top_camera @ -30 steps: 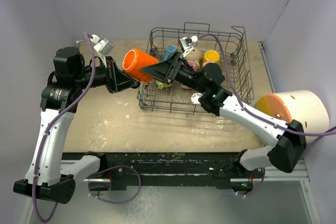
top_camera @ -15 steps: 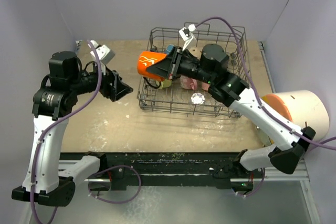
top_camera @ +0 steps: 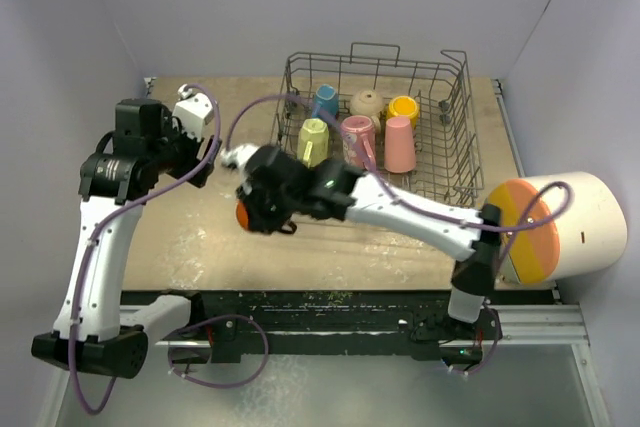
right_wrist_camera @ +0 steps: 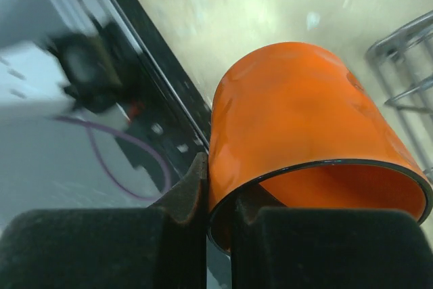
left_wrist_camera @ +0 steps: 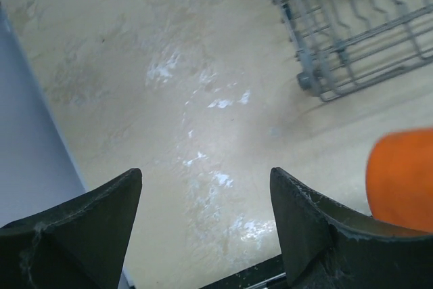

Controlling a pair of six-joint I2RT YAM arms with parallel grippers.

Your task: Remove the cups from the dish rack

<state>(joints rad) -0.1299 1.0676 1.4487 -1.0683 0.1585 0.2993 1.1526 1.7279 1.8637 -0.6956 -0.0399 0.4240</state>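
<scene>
right gripper: clamped on the rim of the orange cup, one finger inside the mouth and one outside against the wall, pinched tight

orange cup: out of the rack, held over the bench just off the rack's 8 o'clock corner in the top view. Its mouth faces back toward the wrist cam. Its base hangs well clear of the bench.

left gripper: jaws wide apart, nothing between them, just bare bench underneath. It sits at 9 o'clock of the rack, and the orange cup pokes into its wrist view at about 4 o'clock, near but not touching.

dish rack: at roughly 1 o'clock on the bench, upright

back row in rack: blue cup, beige cup and yellow cup, running 9 to 3 o'clock

front row in rack: yellow-green cup, pink mug and pink tumbler, same order

white cylinder: lying on its side at 4 o'clock of the rack, orange end facing the arms, well apart from the orange cup
</scene>
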